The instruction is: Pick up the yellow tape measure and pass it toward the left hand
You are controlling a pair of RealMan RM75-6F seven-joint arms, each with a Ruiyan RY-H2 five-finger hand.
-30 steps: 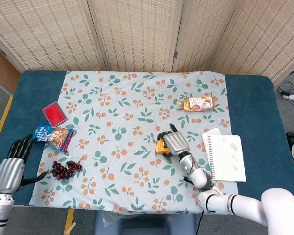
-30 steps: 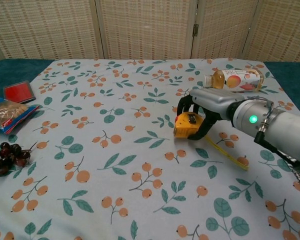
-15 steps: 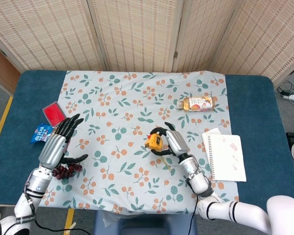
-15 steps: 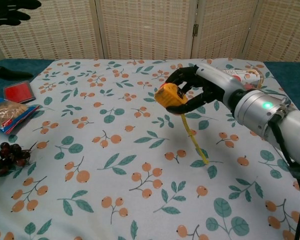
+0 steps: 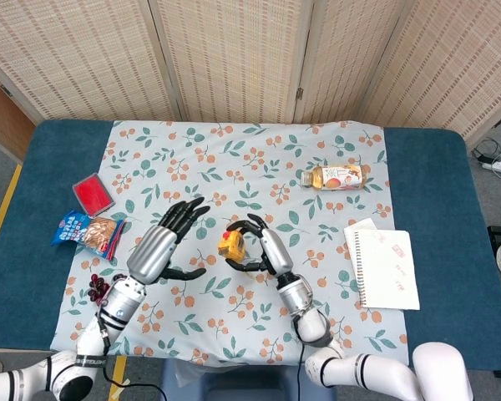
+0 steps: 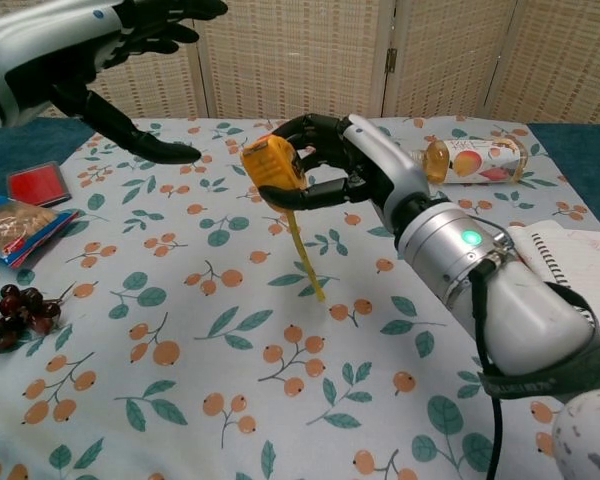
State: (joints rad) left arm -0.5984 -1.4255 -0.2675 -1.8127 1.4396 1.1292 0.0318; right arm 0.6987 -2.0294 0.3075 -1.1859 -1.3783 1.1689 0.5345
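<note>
My right hand [image 5: 263, 246] [image 6: 345, 165] grips the yellow tape measure [image 5: 230, 246] [image 6: 273, 165] and holds it above the floral cloth near the table's middle. A yellow strip of tape [image 6: 302, 245] hangs from the case, its end down near the cloth. My left hand [image 5: 165, 242] [image 6: 100, 40] is open, fingers spread, raised just left of the tape measure with a small gap between them; it touches nothing.
A juice bottle [image 5: 335, 176] [image 6: 472, 159] lies at the back right. A notebook [image 5: 387, 268] sits at the right edge of the cloth. A red box [image 5: 93, 194] [image 6: 38, 183], a snack bag [image 5: 88, 233] [image 6: 15, 229] and dark grapes [image 6: 15, 312] are at the left.
My right hand lifted the tape measure off the cloth and carried it leftward. My left hand rose from the near left corner and moved in toward it, fingers spread.
</note>
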